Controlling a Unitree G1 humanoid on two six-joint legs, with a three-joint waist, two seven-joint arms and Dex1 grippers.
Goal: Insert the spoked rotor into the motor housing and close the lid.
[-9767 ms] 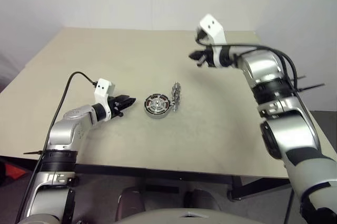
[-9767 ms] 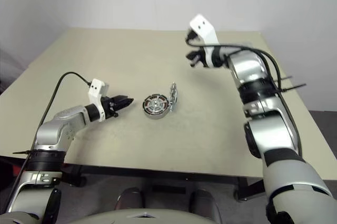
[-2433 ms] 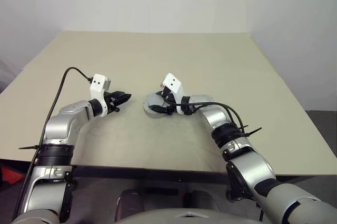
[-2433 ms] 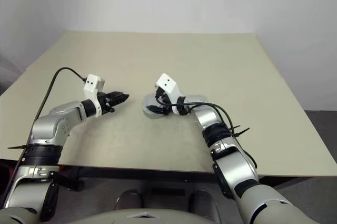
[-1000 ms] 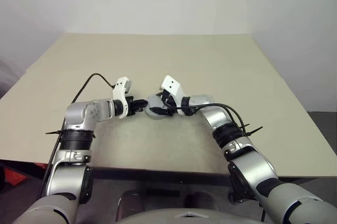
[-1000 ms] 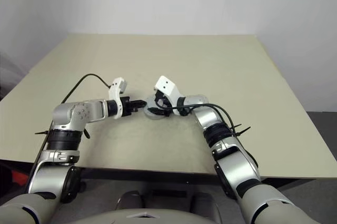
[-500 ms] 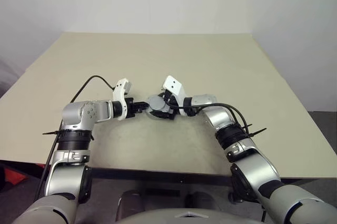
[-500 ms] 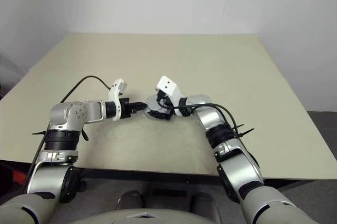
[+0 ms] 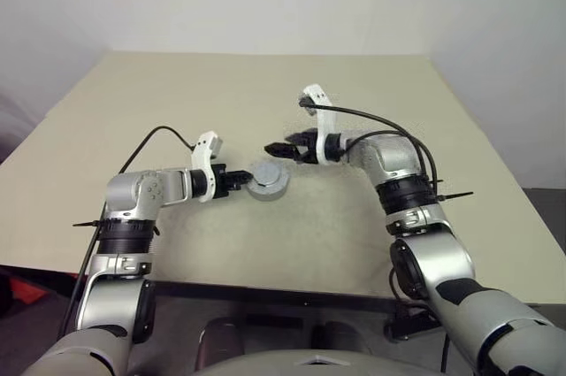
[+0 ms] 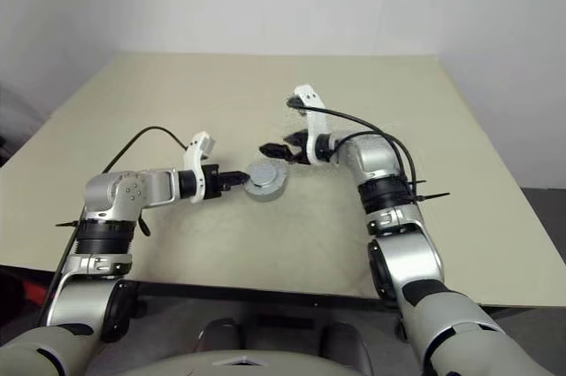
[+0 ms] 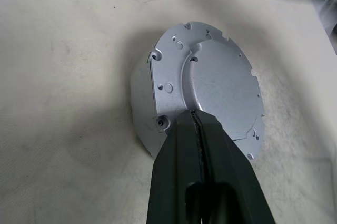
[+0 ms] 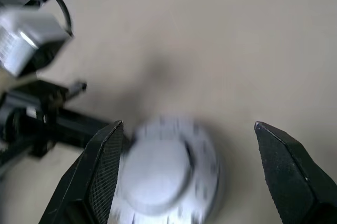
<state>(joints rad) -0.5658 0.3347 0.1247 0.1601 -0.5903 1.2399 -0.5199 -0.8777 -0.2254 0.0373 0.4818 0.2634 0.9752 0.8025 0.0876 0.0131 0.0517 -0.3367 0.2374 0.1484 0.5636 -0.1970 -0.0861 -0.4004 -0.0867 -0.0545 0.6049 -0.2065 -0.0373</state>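
The lid [image 11: 210, 87] sits on the motor housing [image 9: 267, 180] — apparently seated — steadied by the clenched left gripper [image 11: 196, 121], while the right gripper [image 12: 189, 145] hangs released above.

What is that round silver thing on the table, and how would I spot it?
Look at the middle of the beige table, between the two arms. There sits a squat round silver-grey metal puck, the lid closed on the motor housing, its flat top dotted with small holes. The shut left gripper touches its edge.

Even, soft overhead light; table [image 9: 371, 217] evenly bright, shadows faint. Right wrist view smeared by motion blur; lid [image 11: 210, 84] sharp in left wrist view, slight glare.
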